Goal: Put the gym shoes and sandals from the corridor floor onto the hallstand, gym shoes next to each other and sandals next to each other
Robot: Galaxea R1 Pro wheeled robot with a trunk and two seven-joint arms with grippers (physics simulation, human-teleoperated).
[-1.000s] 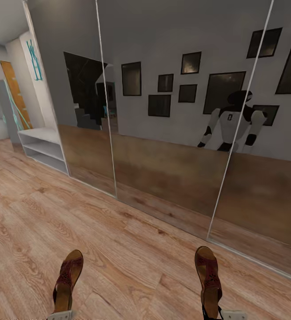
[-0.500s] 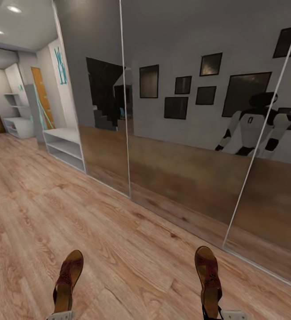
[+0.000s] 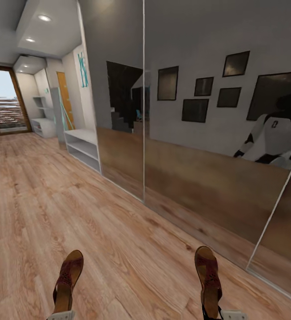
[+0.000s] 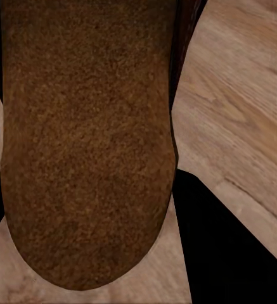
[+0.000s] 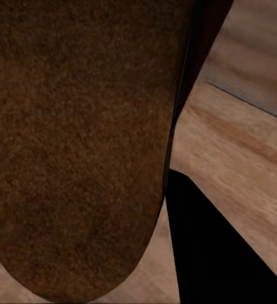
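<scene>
View swung left; sandals (image 3: 68, 279) prob. held.

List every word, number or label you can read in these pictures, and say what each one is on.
None can be read for certain.
Robot's reflection in the mirror wall: a small dark mark on its chest, perhaps "0", too blurred to be sure.
Framed pictures: dark, no text.
Teal marks on the white wall: decoration, not readable letters.
Sandals: no label visible.

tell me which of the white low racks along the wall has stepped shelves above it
The farther white rack, by the glass door; stepped shelves rise above it. The nearer rack, beside the mirrored panels, has none.
</scene>
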